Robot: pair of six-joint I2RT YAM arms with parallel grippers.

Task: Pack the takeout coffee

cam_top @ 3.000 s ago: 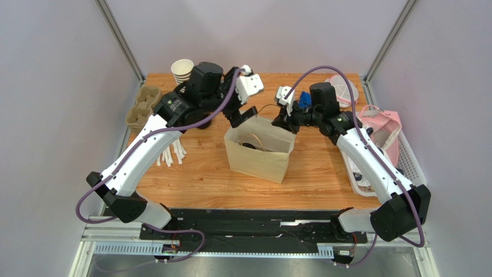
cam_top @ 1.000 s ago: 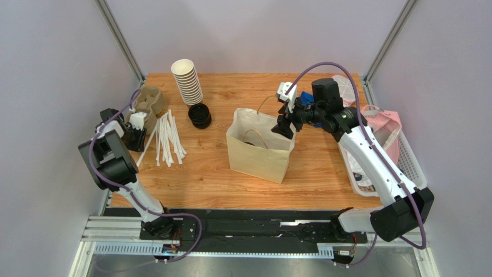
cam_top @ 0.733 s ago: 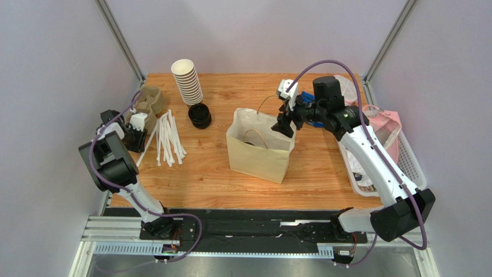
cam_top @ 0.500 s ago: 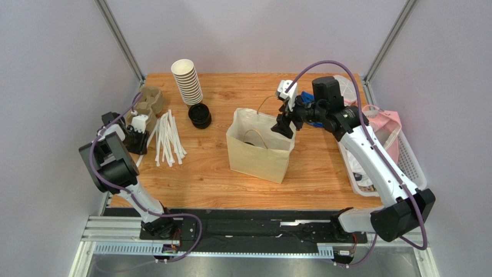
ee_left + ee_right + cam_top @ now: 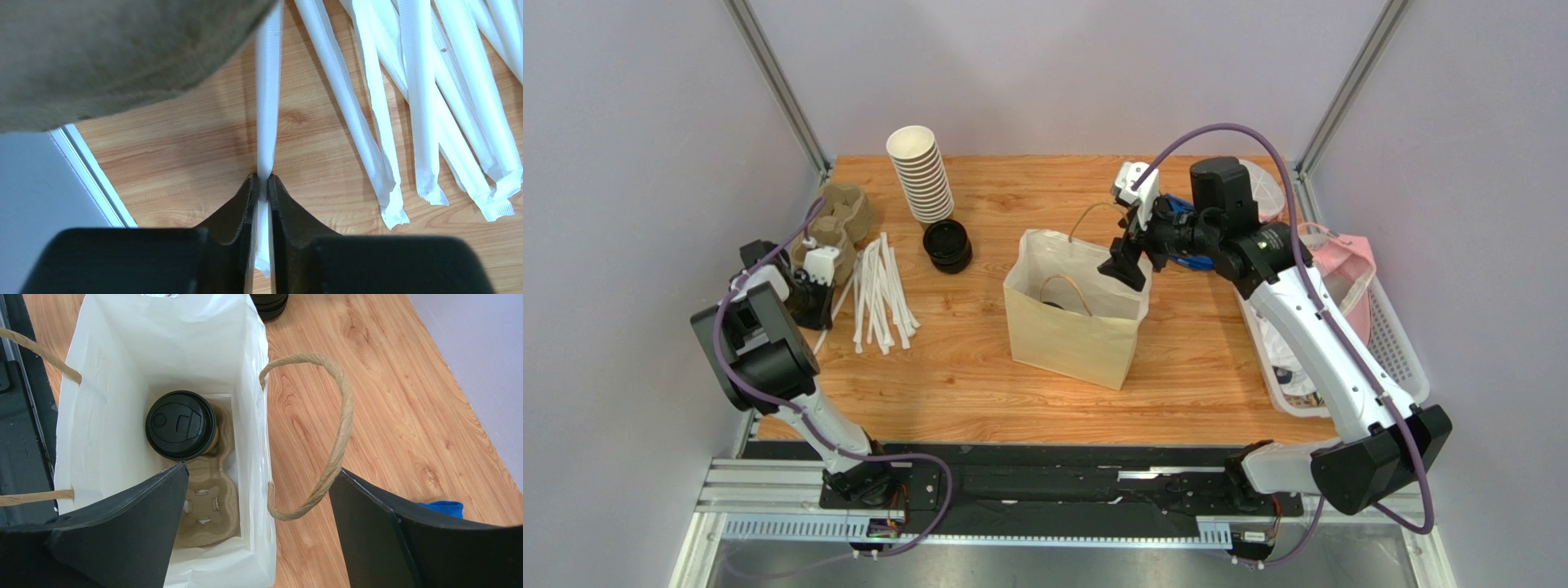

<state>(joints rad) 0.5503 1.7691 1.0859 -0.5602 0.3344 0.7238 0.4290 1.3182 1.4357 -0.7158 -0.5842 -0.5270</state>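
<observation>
The takeout coffee (image 5: pixel 180 425) is being held upright in the nine-o'clock pocket of the cup carrier (image 5: pixel 205 517) inside the paper bag (image 5: pixel 153 349), whose rim is being straddled by the wide-apart fingers of the right gripper (image 5: pixel 256 474). At nine o'clock on the table (image 5: pixel 1210 368), a wrapped straw (image 5: pixel 269 122) is being pinched near its end between the clamped fingers of the left gripper (image 5: pixel 262 190). By judgement, two slips are being risked: the thin wrapper sliding free, or the bag's handle (image 5: pixel 340 416) being snagged and the bag tipped.
</observation>
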